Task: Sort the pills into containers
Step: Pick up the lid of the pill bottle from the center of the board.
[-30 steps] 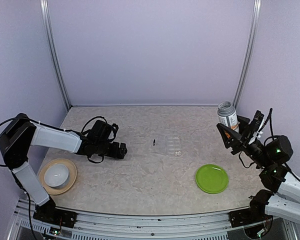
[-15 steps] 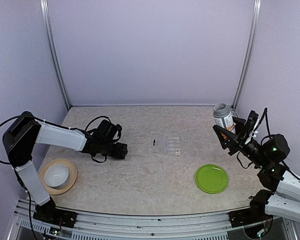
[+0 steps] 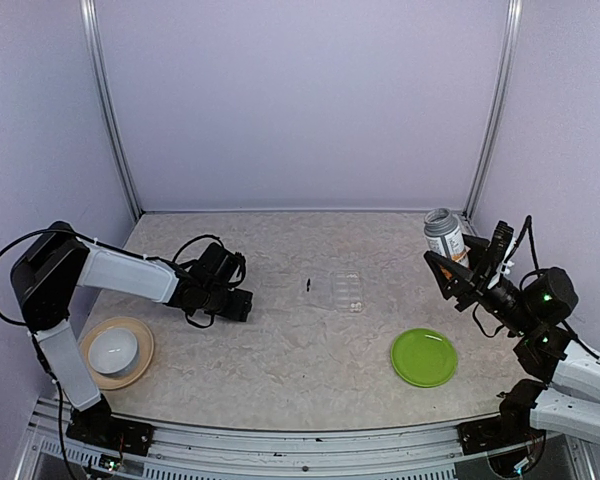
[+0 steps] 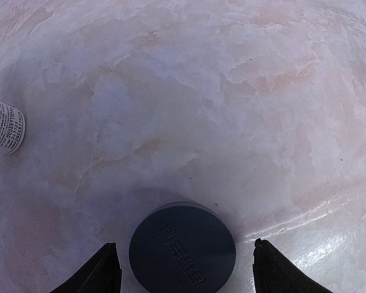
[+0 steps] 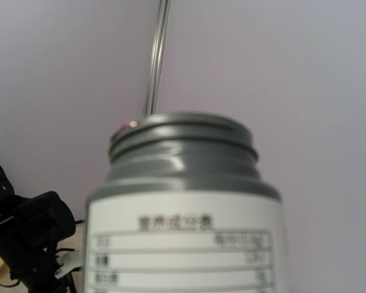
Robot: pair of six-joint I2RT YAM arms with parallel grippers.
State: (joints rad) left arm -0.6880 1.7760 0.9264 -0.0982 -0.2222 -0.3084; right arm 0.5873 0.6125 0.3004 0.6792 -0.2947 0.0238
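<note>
My right gripper (image 3: 459, 260) is shut on the labelled bottle (image 3: 444, 233) and holds it above the table's right back corner. In the right wrist view the bottle (image 5: 186, 207) fills the frame, its gray threaded neck bare and its white label facing the camera; the fingers are hidden there. My left gripper (image 3: 238, 302) is low over the table at the left. It is open (image 4: 184, 244), with a dark round cap (image 4: 183, 250) flat on the table between the fingertips (image 4: 107, 265), apart from both. A small white labelled cylinder (image 4: 3, 125) shows at the left edge.
A clear flat tray (image 3: 345, 290) lies mid-table with a small dark speck (image 3: 308, 285) to its left. A green plate (image 3: 423, 357) lies at the near right. A white bowl (image 3: 113, 349) on a tan plate (image 3: 140, 367) sits at the near left.
My right gripper has carried the bottle a little to the left and lower. My left arm has shifted slightly, its gripper staying over the same spot.
</note>
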